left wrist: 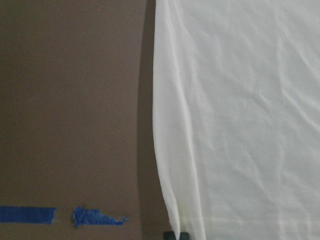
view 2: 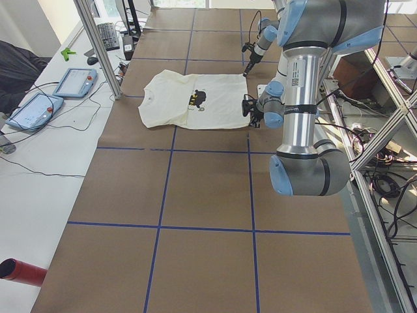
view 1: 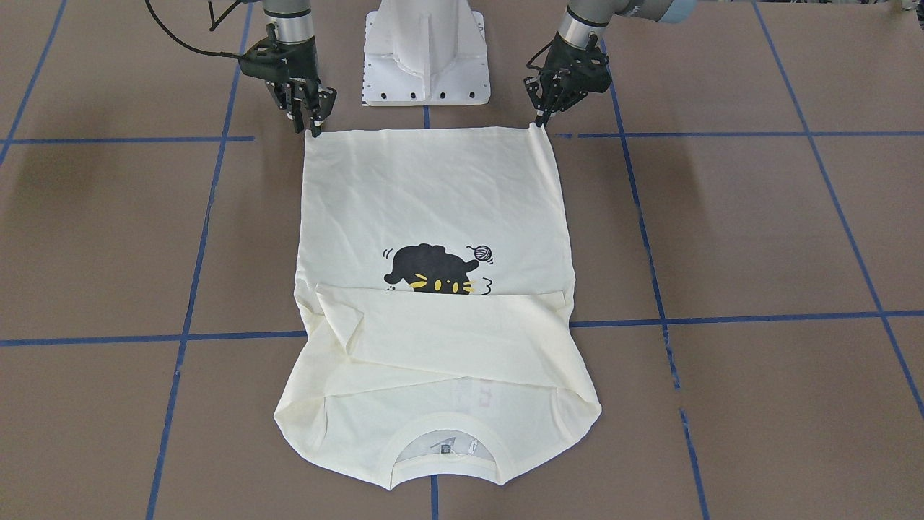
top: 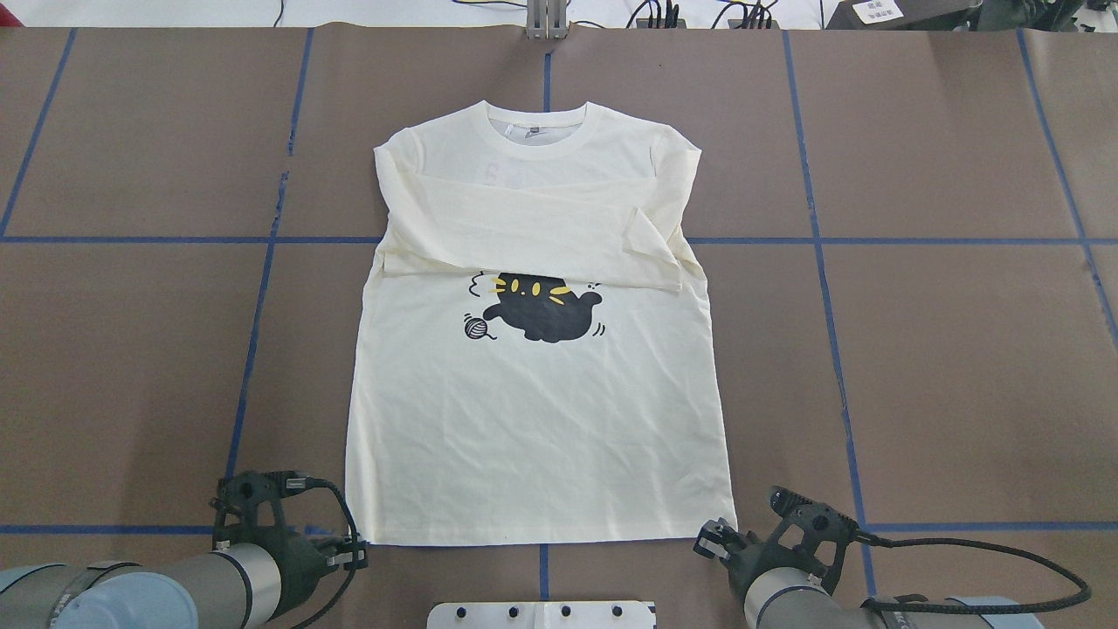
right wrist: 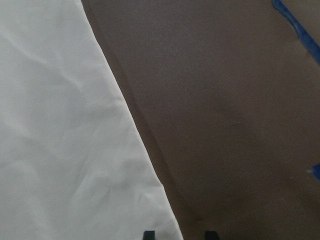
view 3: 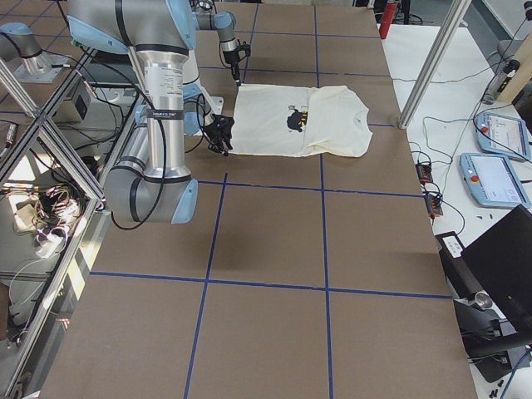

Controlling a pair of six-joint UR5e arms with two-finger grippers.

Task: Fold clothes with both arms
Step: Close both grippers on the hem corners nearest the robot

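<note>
T-shirt (top: 533,419) lies flat on the table (top: 961,349), long axis running away from the robot, hem nearest. Left arm (top: 131,594): jaws at one hem corner, gap not discernible. Right arm (top: 777,598): jaws parted astride the other corner.

A robotics lab, apparently: two robot arms (view 2: 303,98) stand at a table (top: 961,349) papered brown and gridded with blue tape (top: 253,349). A metal frame (view 2: 98,45) flanks them; opposite lie what look like control tablets (view 2: 75,81) and cables (view 2: 39,124).
</note>
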